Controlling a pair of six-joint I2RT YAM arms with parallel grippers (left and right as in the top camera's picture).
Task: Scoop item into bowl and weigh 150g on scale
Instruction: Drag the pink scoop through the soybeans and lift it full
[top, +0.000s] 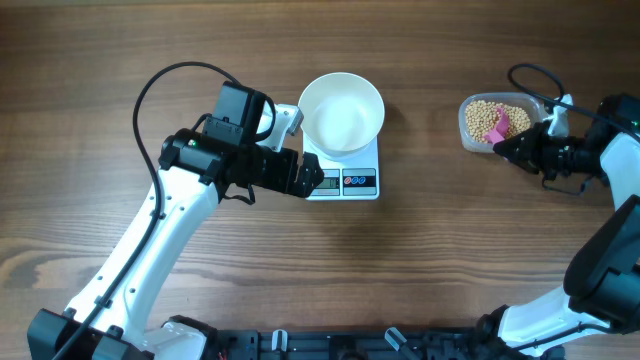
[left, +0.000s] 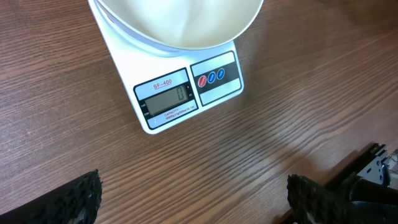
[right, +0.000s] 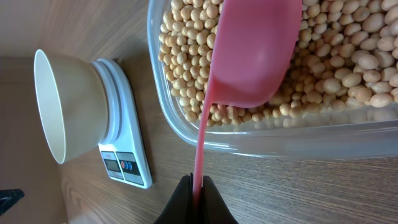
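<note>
Since the scoop (right: 255, 56) must carry the beans (right: 348, 68) out of the clear container (right: 311, 146) and into the bowl (top: 341, 110), the coming move turns on the line between those two; from overhead, the bowl stands on the scale (top: 352, 180) at mid-table, while the container lies well apart to its right, at about the same depth, with bare table (top: 430, 230) between them. The right gripper (right: 197, 185) is much the nearer to the beans; its fingers are pinched together on the thin end of the pink scoop's handle, at the middle of the container's near side; from that grip the handle's long axis runs far and slightly right, so the cup lies over the heap and points to the far side, not towards the bowl. Only a smooth pink face shows, so I cannot tell whether the cup is dug in or loaded. The bowl looks empty; the scale's display appears to read zero. The left gripper (left: 194, 199) hovers just beside the scale's near left corner, fingers spread wide, holding nothing. By my judgement scooping is only beginning; the next move calls for a dip, a level lift, then a long leftward carry; tilting the cup on the way would spill beans on the table.
</note>
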